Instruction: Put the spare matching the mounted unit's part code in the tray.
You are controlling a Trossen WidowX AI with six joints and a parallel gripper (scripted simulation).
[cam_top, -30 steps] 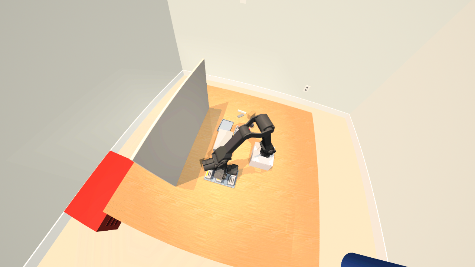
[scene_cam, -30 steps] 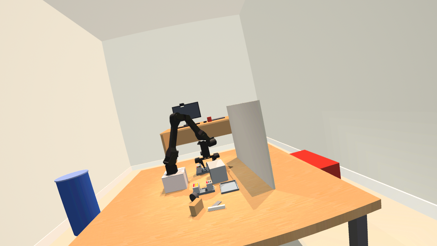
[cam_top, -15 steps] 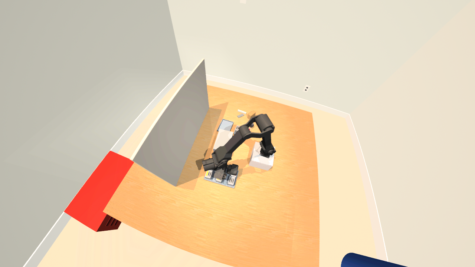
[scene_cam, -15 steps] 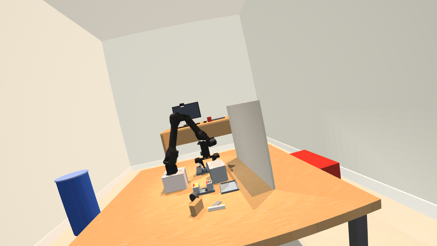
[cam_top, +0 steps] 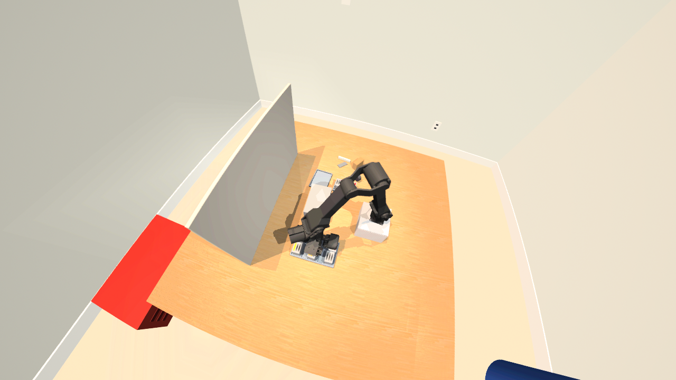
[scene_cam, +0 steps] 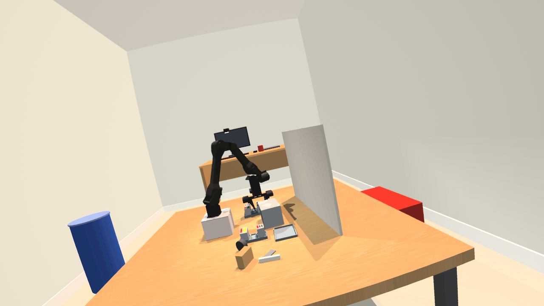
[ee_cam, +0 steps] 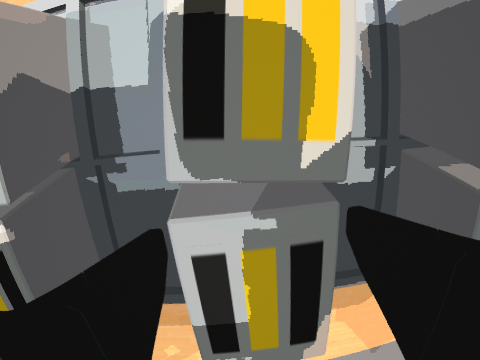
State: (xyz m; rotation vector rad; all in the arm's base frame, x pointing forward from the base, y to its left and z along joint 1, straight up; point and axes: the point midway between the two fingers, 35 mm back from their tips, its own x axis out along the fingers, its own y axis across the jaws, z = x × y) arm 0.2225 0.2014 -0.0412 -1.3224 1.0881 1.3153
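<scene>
The black parallel-jaw gripper (cam_top: pixel 315 255) (scene_cam: pixel 253 210) (ee_cam: pixel 258 232) is spread, holding nothing, over a grey block with black-yellow-black bars (ee_cam: pixel 260 295) at six o'clock in the wrist view. The shallow grey tray (cam_top: pixel 320 178) (scene_cam: pixel 285 232), at twelve o'clock from the gripper in the top view, holds no spare; picking and placing remain. Which spare matches, I cannot tell.

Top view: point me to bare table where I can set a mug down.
Bare wood lies between the white base block and the table's right edge, and in front of the divided rack. It is crowded around the tray and beneath the gripper.
</scene>
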